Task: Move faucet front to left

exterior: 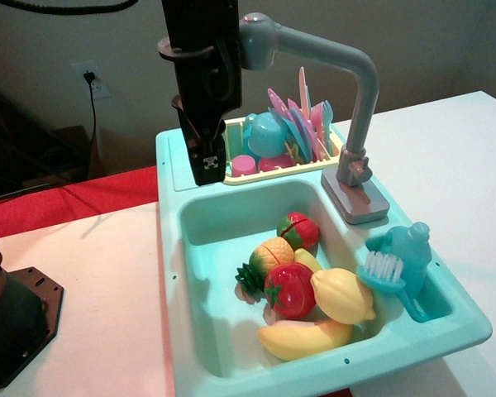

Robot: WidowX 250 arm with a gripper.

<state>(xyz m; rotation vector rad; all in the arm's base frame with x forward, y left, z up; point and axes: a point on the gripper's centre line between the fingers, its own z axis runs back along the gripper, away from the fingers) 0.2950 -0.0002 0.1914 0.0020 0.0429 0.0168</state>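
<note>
My claw [205, 169] hung beside the faucet [357, 124] tip; I cannot tell its opening. The smooth grey faucet stood on the teal sink [198, 331] rim, toward the worktop's [463, 165] far edge. Glossy plastic fruits [310, 294] filled the basin.

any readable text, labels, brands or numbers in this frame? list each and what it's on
None readable.
The gripper has a small black-and-white pattern near its tip, too blurred to tell whether it is text.
The faucet, sink and teal bottle show no lettering.
</note>
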